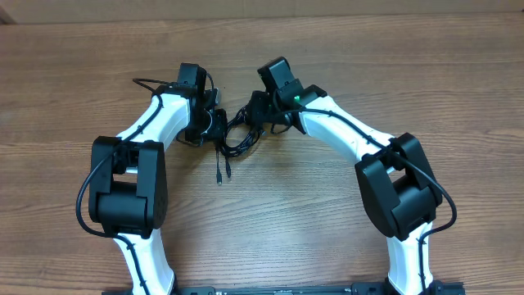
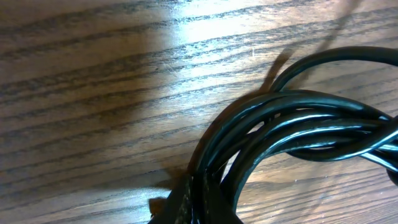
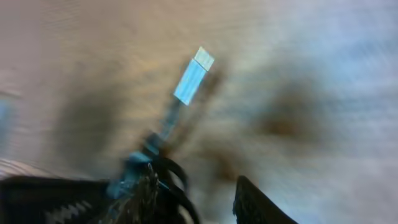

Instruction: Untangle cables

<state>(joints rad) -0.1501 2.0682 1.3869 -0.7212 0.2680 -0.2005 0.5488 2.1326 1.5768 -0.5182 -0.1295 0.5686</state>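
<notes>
Found the left arm (image 1: 131, 192) at the left of the wooden table (image 1: 74, 49), rising from the near edge, folded at a black elbow block and angled inward along a white link. Followed it to the left gripper (image 1: 214, 124), tipped down onto the cables (image 1: 237, 135) near the table's middle. Judged that claw clenched, seemingly pinching the bundle. Saw two loose ends trailing toward the near edge, each tipped with a small plug (image 1: 219, 177). Met, just right of the bundle, the right gripper (image 1: 260, 111), likewise lowered to the cables, on the right arm (image 1: 393, 184) bent in mirror fashion, with a green light (image 1: 296, 100) on its wrist.

Gained from the left wrist view a detail lost from overhead: several glossy, round black strands curving together in a tight arc, lying on the wood and running into a dark shape at the lower edge.

Made out, in the heavily blurred right wrist view, two dark fingers (image 3: 255, 205) standing apart with bare wood between, so read that claw as released. Noted black loops beside the left-hand finger and a flat, pale blue connector (image 3: 194, 78) sticking out from them.

Noted brown wood with fine dark grain lines and a bright patch of glare.
</notes>
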